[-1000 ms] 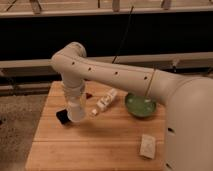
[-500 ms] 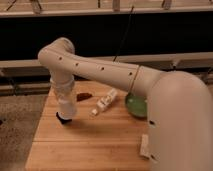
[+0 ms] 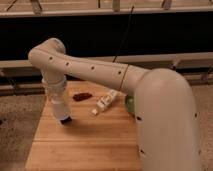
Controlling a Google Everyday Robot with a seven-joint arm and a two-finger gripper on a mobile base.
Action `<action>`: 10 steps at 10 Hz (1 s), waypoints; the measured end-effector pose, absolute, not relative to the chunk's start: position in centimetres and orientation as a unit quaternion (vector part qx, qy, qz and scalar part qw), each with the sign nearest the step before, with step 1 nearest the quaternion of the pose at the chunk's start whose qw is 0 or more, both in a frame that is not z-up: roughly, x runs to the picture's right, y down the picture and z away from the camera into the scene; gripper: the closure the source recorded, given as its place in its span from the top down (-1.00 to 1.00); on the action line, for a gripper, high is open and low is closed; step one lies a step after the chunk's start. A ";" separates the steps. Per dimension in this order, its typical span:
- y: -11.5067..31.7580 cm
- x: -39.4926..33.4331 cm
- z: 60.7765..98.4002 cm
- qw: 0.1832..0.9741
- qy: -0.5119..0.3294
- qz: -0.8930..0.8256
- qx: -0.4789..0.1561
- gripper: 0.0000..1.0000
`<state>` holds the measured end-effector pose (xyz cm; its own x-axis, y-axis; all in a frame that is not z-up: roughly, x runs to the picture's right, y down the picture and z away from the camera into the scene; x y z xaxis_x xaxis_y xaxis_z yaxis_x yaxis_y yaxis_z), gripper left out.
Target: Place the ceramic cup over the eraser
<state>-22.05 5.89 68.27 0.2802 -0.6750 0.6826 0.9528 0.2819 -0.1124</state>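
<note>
Over the left side of the wooden table point(image 3: 90, 145) the pincer point(image 3: 65, 119) points straight down, its tip at a dark spot on the board; whether that is the eraser, and whether it grips anything, I cannot tell. One red object point(image 3: 82, 96) lies just right, one white bottle point(image 3: 104, 103) beyond. One green bowl point(image 3: 129, 104) peeks behind the arm point(image 3: 100, 72).

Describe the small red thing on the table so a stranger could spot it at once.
Start at the wooden table and go to its far edge. There, just right of the white arm's wrist, whose gripper points down at the table's left side, lies the small red object. It is dark reddish and flat-lying, unlike the pale white bottle to its right and the green bowl farther right.
</note>
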 end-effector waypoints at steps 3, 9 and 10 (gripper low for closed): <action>7.5 -22.3 69.5 0.747 -0.271 -0.544 -0.270 -1.00; 11.3 -22.4 74.4 0.741 -0.272 -0.561 -0.251 -0.36; 11.5 -22.2 75.2 0.740 -0.272 -0.562 -0.250 -0.16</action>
<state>-22.22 11.52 75.21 0.2215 -0.6956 0.6834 0.9676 0.2438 -0.0655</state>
